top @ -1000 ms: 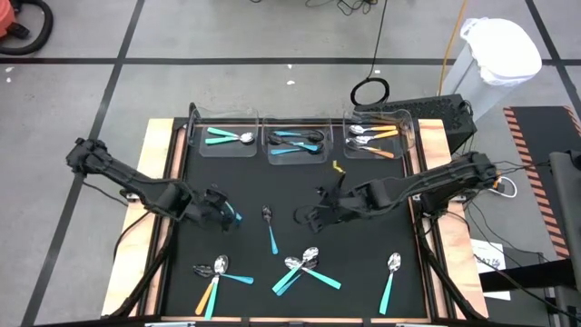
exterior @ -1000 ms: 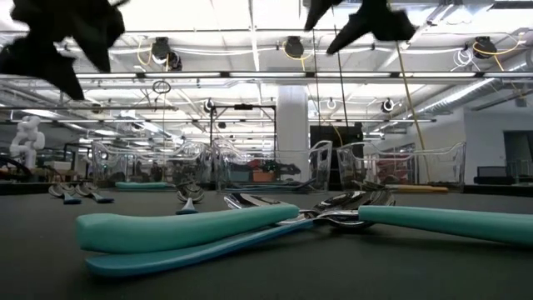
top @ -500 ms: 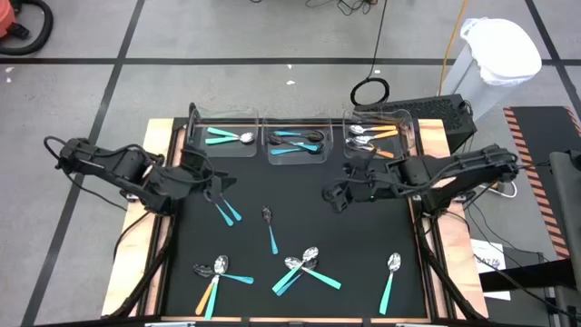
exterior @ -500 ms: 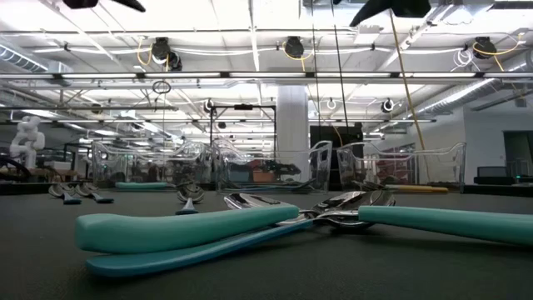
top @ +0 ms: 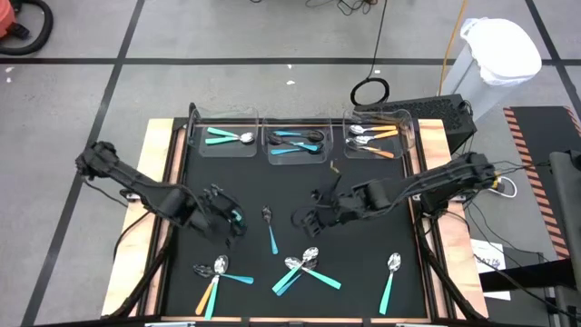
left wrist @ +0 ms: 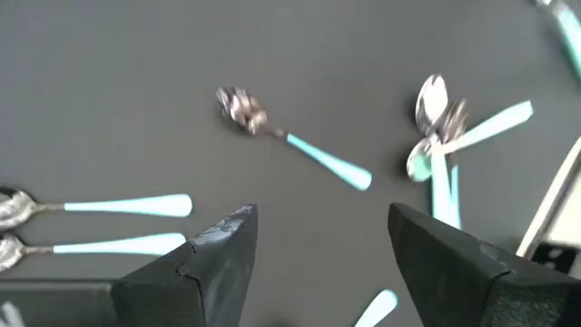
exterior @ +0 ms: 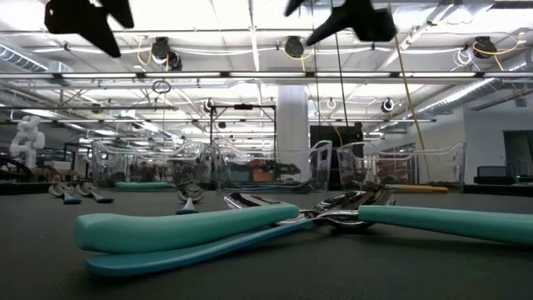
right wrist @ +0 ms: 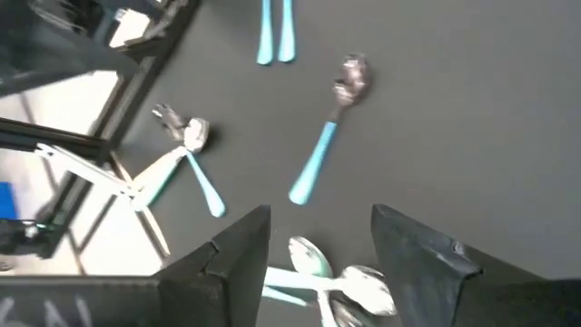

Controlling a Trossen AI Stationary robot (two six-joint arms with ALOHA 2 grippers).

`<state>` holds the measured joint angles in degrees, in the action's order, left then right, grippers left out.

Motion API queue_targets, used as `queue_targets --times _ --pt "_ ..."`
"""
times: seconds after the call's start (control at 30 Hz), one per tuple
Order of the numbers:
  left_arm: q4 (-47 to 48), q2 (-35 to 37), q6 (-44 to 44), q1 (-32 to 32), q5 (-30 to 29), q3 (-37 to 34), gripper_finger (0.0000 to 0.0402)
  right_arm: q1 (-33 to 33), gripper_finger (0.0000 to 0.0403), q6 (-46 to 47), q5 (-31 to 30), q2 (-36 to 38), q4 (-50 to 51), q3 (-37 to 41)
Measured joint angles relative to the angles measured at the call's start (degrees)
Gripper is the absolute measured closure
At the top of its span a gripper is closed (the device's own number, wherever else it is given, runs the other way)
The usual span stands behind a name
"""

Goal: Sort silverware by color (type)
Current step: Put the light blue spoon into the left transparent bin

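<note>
Above black mat [top: 363, 245], left tool [top: 229, 221] and right tool [top: 304, 218] hover wide, empty, flanking light-blue spoon [top: 270, 229].

Silverware [top: 307, 265] with teal, blue, orange handles, scattered flat on mat, some apparently sorted in far bins

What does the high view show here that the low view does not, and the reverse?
Only the high view shows the three clear plastic bins from above with sorted utensils inside, the lone light-blue-handled spoon mid-mat, the orange-handled utensil near the mat's front left, and both whole arms, with the left gripper and right gripper open above the mat.

Only the low view shows the room behind the table with its ceiling lights.

Both show the black mat and the crossed teal-handled spoons near its front edge.
</note>
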<state>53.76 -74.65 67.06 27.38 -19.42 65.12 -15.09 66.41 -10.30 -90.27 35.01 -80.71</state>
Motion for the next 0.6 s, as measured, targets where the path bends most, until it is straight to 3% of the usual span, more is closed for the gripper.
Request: queue_targets --times 0.3,0.47,0.6 --pt "4.54 -2.17 4.03 5.25 1.48 0.0 0.0152 -1.34 0.0216 2.19 6.01 -10.19 -16.95 -0.02" --pt "7.96 -2.17 7.26 9.59 0.11 0.0 0.0152 -5.75 0.0226 5.51 7.63 -12.35 -9.46 0.0" --pt "10.63 -2.15 10.41 12.29 -2.77 0.0 0.0152 -11.53 0.0246 3.08 7.56 -14.07 -6.38 0.01"
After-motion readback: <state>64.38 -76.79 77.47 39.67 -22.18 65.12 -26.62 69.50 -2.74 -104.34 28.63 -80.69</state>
